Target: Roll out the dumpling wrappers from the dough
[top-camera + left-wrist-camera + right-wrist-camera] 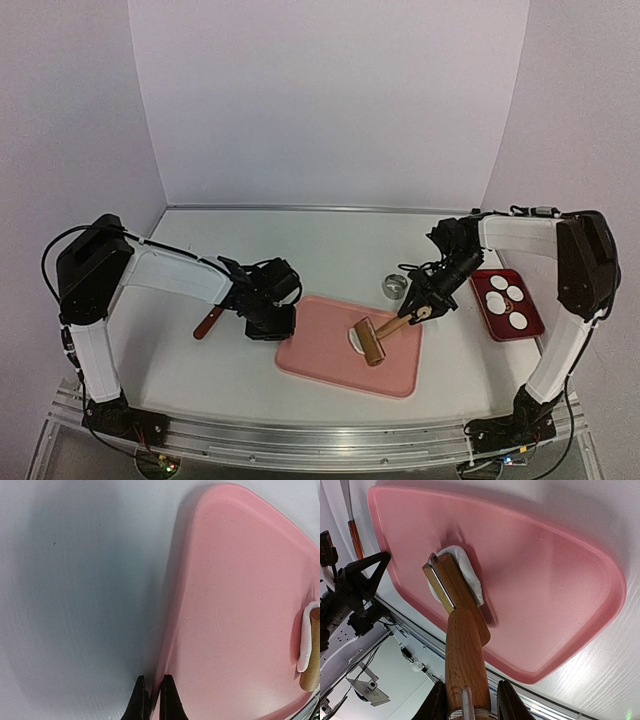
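Left gripper (270, 320), fingertips closed, holds the left rim of the pink board (300, 365). A brown-handled tool (208, 323) lies on the table just left of it. On the right-hand part of the board lies the dough (356, 337), a soft, rounded white piece. It is partly flattened, yet the left wrist view shows a thick, blunt edge; its outline is smooth rather than ragged, with no hole visible. The wooden roller (375, 345) rests with its barrel across the dough, covering much of it. The right gripper (415, 312) clamps the roller's handle between both fingers. Behind it stands the metal ring cutter (393, 285), apart from the board. At far right, the red tray (503, 312) carries four dumpling wrappers (514, 293), neat white discs lying flat and separate. Step in hand, as judged: rolling the dough thin. The piece appears too thick and too small for cutting, so the next move calls for firm, even passes of the roller over the whole piece, with the board kept from sliding, before the cutter is taken up.
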You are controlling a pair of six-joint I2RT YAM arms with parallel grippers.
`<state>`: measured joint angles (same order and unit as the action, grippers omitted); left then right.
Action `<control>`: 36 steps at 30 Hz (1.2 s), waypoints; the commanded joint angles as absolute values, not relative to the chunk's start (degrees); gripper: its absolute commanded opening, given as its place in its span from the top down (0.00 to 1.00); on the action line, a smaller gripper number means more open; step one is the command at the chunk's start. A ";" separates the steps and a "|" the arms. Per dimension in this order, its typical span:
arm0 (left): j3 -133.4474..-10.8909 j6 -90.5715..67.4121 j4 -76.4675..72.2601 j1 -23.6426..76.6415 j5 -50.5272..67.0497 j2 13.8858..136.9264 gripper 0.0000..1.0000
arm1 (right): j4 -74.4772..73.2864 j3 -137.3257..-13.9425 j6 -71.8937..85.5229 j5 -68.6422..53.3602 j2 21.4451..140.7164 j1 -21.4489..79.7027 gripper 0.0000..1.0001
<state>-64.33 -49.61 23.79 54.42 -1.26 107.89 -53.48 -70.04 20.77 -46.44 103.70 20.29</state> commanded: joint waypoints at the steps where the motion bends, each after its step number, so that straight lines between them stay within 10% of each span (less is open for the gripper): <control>1: -61.73 -51.23 30.13 54.58 -1.90 107.51 1.00 | -56.69 -66.59 23.54 -15.80 107.36 17.74 1.00; 36: -67.15 -50.39 27.50 54.65 2.81 111.63 1.00 | -56.39 -71.36 22.87 -15.13 116.40 26.47 1.00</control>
